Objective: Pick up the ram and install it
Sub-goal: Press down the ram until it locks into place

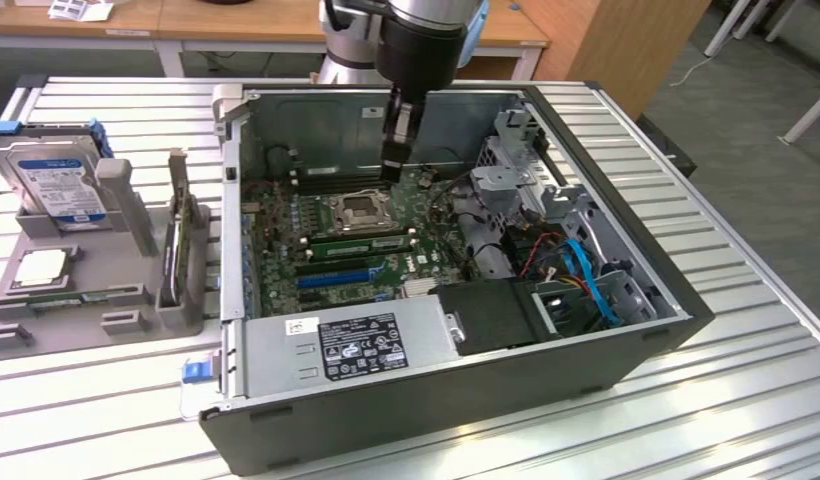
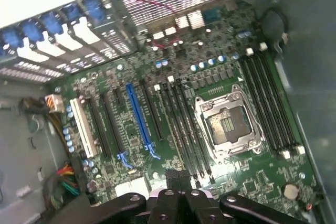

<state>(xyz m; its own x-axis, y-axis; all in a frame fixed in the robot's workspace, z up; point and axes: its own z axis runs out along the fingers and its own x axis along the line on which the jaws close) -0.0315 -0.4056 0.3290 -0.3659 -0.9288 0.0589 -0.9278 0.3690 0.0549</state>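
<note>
So the ram (image 1: 363, 241) is down in the open PC case (image 1: 650, 330), lying along a black slot on the motherboard (image 1: 293, 262), between the empty CPU socket (image 1: 357, 207) and the blue slots (image 1: 341, 276). Can't tell if it's clicked in. The tool (image 1: 397, 168) hangs just past the socket near the far slots, fingers pinched together, holding nothing. A hard drive (image 1: 57, 185) sits off on the table (image 1: 730, 400).
</note>
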